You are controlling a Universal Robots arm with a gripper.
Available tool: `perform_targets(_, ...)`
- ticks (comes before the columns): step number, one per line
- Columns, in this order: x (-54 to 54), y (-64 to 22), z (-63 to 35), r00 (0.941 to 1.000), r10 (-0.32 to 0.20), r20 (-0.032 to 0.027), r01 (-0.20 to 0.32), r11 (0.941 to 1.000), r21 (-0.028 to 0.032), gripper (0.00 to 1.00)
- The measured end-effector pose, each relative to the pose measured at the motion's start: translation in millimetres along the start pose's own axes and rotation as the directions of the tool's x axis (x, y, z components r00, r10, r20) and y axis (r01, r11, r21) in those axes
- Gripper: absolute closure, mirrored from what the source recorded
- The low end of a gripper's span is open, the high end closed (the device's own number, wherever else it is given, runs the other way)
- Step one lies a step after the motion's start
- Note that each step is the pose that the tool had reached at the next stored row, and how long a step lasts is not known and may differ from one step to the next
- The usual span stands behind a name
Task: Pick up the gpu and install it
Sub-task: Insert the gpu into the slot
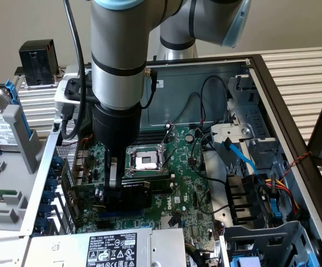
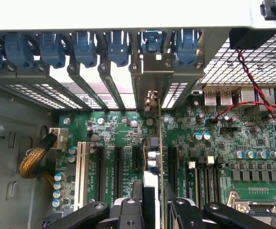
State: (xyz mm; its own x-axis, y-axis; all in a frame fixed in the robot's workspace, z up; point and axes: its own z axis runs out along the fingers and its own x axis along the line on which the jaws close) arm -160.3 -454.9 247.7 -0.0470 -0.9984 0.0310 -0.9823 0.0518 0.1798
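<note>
The gpu [image 1: 147,189], a small green card with a black cooler, stands on edge over the expansion slots of the green motherboard [image 1: 191,183] inside the open PC case. My gripper [image 1: 112,192] comes straight down on it and is shut on the gpu. In the wrist view the gpu [image 2: 153,148] runs edge-on from between my gripper [image 2: 156,210] and its black fingers [image 2: 130,210] to its metal bracket [image 2: 154,78], which sits at a rear slot opening. I cannot tell whether the card's connector is fully down in the motherboard [image 2: 114,133] slot.
The CPU socket [image 1: 147,160] lies just behind the card. A labelled power supply [image 1: 113,245] sits in front, with blue and black cables [image 1: 241,158] and a drive cage [image 1: 261,245] toward the exterior view's right. Blue slot clips [image 2: 85,47] line the rear wall. A red-black wire [image 2: 252,76] crosses nearby.
</note>
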Motion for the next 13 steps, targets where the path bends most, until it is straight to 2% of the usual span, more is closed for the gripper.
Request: perform_targets(13, 0.0, -0.3, 0.5, 1.0, 0.0, 0.0, 0.0, 1.0, 0.0, 0.73)
